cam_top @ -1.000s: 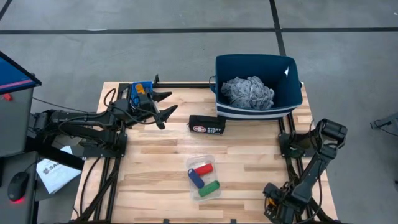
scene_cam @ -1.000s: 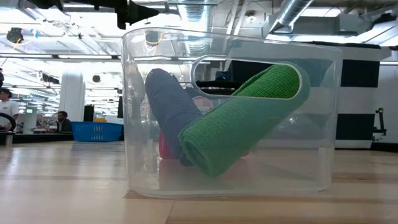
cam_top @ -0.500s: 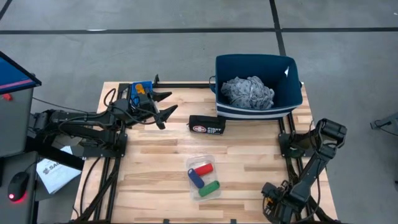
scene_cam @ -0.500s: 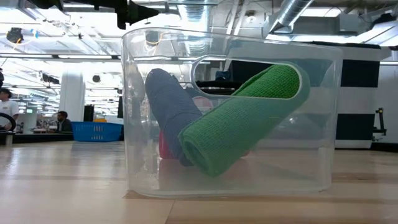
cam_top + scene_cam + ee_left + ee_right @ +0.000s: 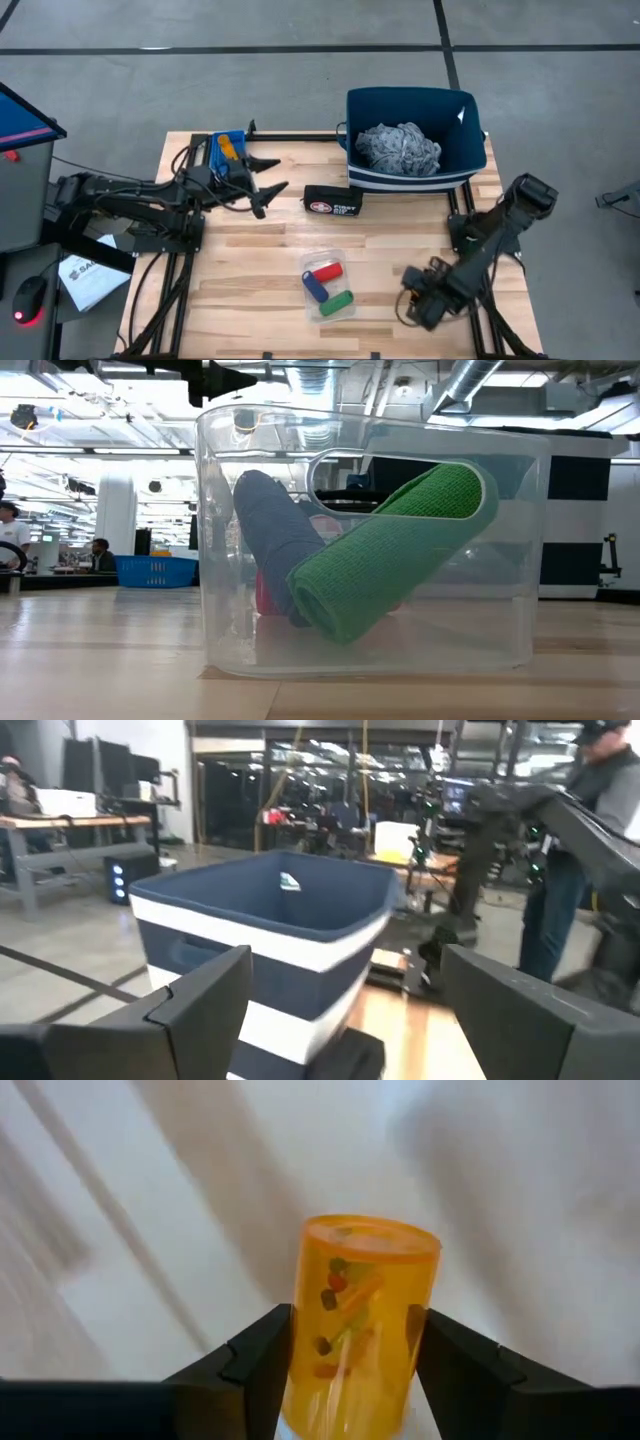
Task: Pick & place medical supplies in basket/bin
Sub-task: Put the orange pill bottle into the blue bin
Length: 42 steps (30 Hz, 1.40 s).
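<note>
Right gripper (image 5: pixel 355 1370) is clamped on an orange translucent pill bottle (image 5: pixel 362 1315), cylindrical, with coloured pills seen through the wall. In the high view the right gripper (image 5: pixel 420 300) is low over the table's near right part, beside the clear tub (image 5: pixel 326 283); a second ago it was folded at the near right corner, so the arm has swung inward.

Left gripper (image 5: pixel 262 187) is spread wide and empty, over the far left of the wood-slat table (image 5: pixel 250 250), near a small blue tray (image 5: pixel 226 146). It has shifted only slightly.

Navy soft-sided bin (image 5: pixel 415 140) with white base stripes sits at the far right edge; a grey mottled crumpled cloth (image 5: pixel 398 147) lies inside. A black pouch (image 5: pixel 333 201) lies just beside the bin.

The rigid tub holds red (image 5: pixel 324 272), blue (image 5: pixel 314 287) and green (image 5: pixel 336 303) fabric rolls. All unchanged.
</note>
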Available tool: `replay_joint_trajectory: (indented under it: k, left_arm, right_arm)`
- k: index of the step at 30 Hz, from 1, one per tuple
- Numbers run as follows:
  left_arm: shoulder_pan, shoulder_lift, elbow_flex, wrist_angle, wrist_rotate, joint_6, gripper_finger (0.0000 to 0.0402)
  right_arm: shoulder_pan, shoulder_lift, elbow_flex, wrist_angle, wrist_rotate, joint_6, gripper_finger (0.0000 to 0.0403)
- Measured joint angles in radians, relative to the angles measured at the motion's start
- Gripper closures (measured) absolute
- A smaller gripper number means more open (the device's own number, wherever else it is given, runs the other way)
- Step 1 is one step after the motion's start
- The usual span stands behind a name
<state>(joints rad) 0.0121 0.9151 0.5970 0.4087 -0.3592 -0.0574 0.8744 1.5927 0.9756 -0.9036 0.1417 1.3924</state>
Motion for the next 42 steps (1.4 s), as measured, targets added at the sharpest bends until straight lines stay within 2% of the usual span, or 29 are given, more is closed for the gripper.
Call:
replay_joint_trajectory:
  k: [5,10,14,19,25,32,37,42]
  left_arm:
    - [-0.048,0.042,0.014,-0.021,0.000,0.000,0.0088]
    - [-0.091,0.158,0.074,-0.036,0.030,0.019,0.0088]
    - [-0.112,0.280,0.143,-0.036,0.101,0.081,0.0088]
    - [-0.108,0.441,0.250,-0.036,0.141,0.084,0.0088]
    - [-0.088,0.617,0.399,-0.036,0.320,0.068,0.0087]
    - [-0.028,0.681,0.471,-0.035,0.614,-0.199,0.0058]
    - [-0.020,0.682,0.471,-0.035,0.655,-0.215,0.0048]
    - [-0.028,0.682,0.471,-0.035,0.625,-0.217,0.0050]
  right_arm:
    - [-0.156,-0.106,0.000,-0.019,0.114,-0.215,0.0213]
    - [-0.329,-0.211,0.000,0.030,0.163,-0.424,0.0213]
    - [-0.448,-0.279,0.000,0.134,0.154,-0.560,0.0213]
    - [-0.550,-0.318,0.001,0.258,0.071,-0.672,0.0214]
    - [-0.596,-0.313,0.002,0.379,-0.016,-0.747,0.0214]
    - [-0.580,-0.311,0.054,0.385,-0.020,-0.846,0.0214]
    - [-0.577,-0.311,0.091,0.384,-0.001,-0.896,0.0214]
    - [-0.599,-0.311,0.109,0.388,0.019,-0.927,0.0214]
